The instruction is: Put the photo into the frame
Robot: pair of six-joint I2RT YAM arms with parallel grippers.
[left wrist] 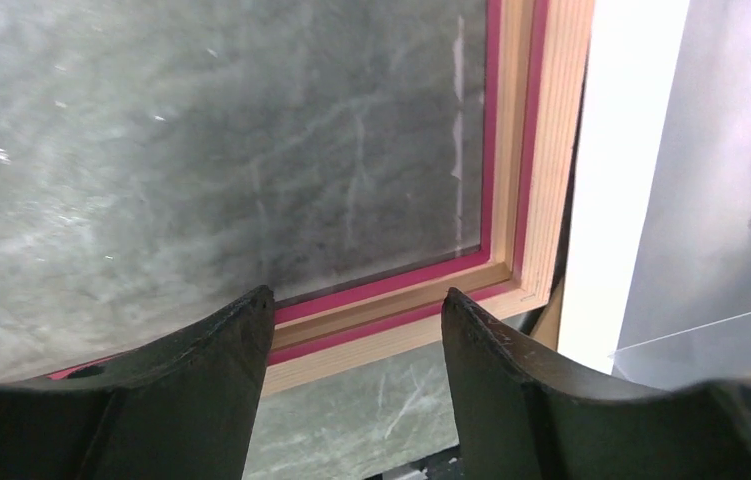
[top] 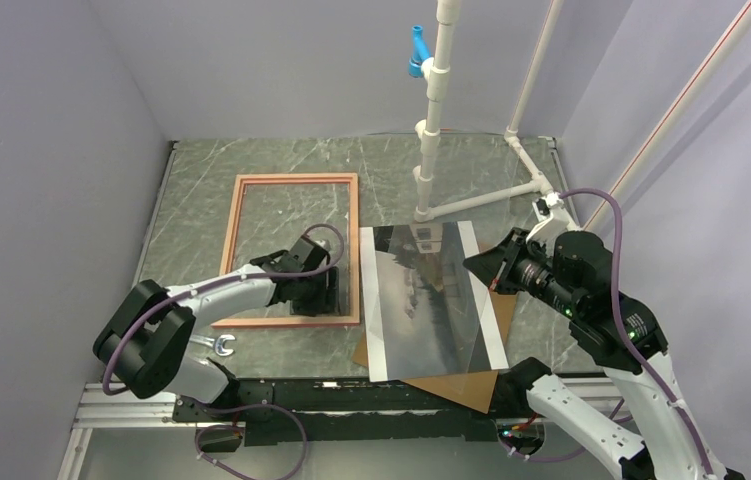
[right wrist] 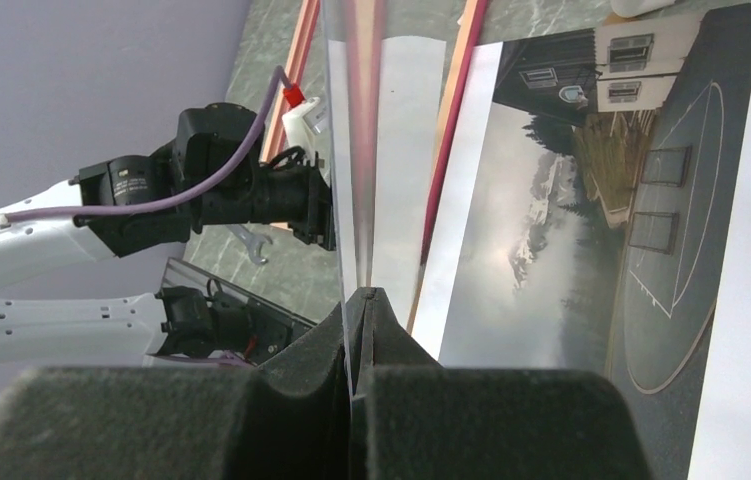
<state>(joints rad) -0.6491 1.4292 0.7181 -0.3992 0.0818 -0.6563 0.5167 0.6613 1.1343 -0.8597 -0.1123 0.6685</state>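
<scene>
The salmon-edged frame (top: 296, 179) lies flat on the table at left, its near right corner (left wrist: 541, 150) filling the left wrist view. My left gripper (top: 323, 300) (left wrist: 356, 300) hovers open over that corner, holding nothing. The photo (top: 377, 330) (right wrist: 551, 230) lies picture-up to the right of the frame, on a brown board. My right gripper (top: 478, 265) (right wrist: 363, 295) is shut on the right edge of a clear sheet (right wrist: 356, 150), held tilted above the photo. A corner of that sheet (left wrist: 711, 345) shows over the photo (left wrist: 711, 180).
The brown backing board (top: 451, 385) sticks out under the photo near the table's front edge. A small wrench (top: 221, 346) lies by the left arm. A white pipe stand (top: 431, 150) rises at the back centre, and grey walls close in both sides.
</scene>
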